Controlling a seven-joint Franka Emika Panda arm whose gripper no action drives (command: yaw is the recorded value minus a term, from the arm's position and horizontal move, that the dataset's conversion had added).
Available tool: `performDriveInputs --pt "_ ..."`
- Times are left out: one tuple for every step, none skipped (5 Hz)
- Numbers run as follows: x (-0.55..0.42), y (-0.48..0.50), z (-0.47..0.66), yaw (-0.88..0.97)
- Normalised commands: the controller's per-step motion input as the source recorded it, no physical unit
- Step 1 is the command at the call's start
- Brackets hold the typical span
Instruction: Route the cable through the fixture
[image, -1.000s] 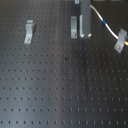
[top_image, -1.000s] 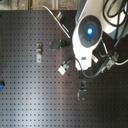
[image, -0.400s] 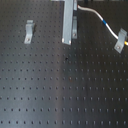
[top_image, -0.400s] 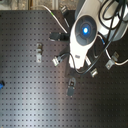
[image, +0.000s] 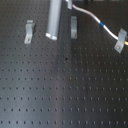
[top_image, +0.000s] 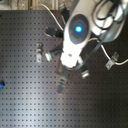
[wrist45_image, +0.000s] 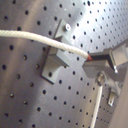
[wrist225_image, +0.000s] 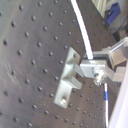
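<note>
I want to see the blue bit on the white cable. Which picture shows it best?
The first exterior view: the blue band sits clearly on the cable near a clip. The second wrist view shows only a small blue stretch low on the cable. The first wrist view clearly shows it too, low on the right; the second exterior view does not clearly show it.

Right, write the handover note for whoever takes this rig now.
Gripper: shut on the cable, seen in the first wrist view.
Cable: runs from the gripper to the clip at the first exterior view's right, blue band just before it.
Middle clip: the cable passes behind it, clear of it; it is not seated.
Left clip: empty.
Left: seat the cable in the middle clip, then the left.
</note>
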Motion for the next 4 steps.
performDriveInputs --pt "0.014 0.036 0.00 0.00" --pt "0.094 0.213 0.14 0.10" --pt "0.041 0.135 0.16 0.10" --pt "0.000 0.000 0.04 0.00"
